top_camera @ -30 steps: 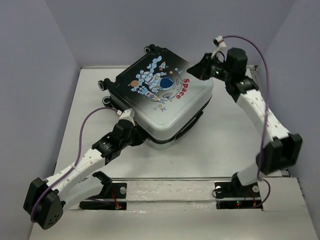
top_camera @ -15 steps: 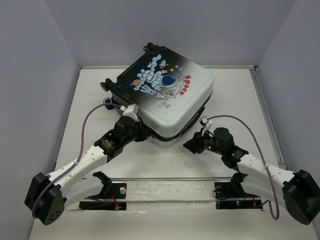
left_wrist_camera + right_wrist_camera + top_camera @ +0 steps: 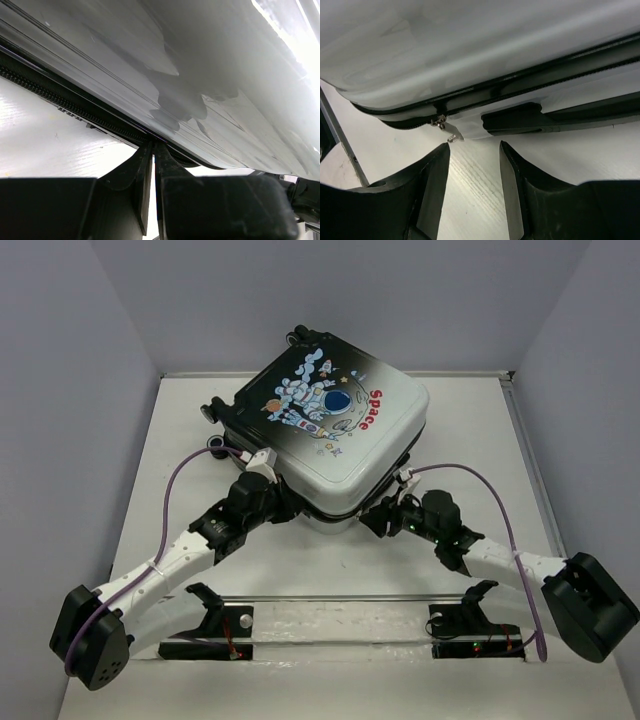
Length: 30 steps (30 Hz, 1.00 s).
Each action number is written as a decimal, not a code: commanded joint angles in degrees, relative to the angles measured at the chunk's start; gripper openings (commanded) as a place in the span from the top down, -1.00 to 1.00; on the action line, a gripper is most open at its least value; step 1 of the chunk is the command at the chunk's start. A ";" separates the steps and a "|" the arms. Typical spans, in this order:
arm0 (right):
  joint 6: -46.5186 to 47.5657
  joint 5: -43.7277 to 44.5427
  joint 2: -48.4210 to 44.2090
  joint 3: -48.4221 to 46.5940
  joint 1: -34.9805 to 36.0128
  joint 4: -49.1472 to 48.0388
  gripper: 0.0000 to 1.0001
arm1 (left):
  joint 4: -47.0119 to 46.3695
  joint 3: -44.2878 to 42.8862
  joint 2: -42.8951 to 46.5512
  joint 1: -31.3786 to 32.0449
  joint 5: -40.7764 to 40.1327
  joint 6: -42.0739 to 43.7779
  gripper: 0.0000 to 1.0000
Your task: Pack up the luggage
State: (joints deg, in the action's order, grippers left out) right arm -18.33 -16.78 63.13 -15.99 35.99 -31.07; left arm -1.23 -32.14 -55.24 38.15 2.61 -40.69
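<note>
Zip-closing step on the luggage (image 3: pixel 335 440). The right gripper (image 3: pixel 474 147), half open and empty, must advance onto the zipper pull (image 3: pixel 451 135) at centre-left. The left gripper (image 3: pixel 154 148) is closed at the seam, with nothing visibly held.

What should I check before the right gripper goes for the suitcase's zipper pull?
1. Suitcase lid down, flat on table: ok.
2. Right gripper open: ok.
3. Zipper pull between its jaws: not ok, it hangs beyond the tips.
4. Left gripper shut against the zipper seam: ok.
5. Left gripper pinching anything: cannot tell.
</note>
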 commanded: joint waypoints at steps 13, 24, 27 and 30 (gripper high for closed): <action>1.10 -5.72 10.78 -4.40 0.05 -21.56 0.06 | -9.75 0.24 0.93 0.26 1.25 -1.41 0.63; -1.62 -1.69 12.01 -0.72 1.62 -33.00 0.86 | -10.63 0.76 0.66 0.43 1.43 -2.29 0.64; -2.06 1.56 9.30 0.78 3.47 -30.39 0.86 | -12.30 1.11 0.23 0.69 2.13 -2.82 0.64; -1.97 7.27 3.94 1.40 5.84 -23.54 0.86 | -14.22 0.94 -0.74 1.13 2.75 -3.17 0.64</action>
State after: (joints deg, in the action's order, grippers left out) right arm -20.12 -17.32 73.63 -14.76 38.65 -51.42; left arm -4.16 -30.76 -55.42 38.11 2.70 -41.95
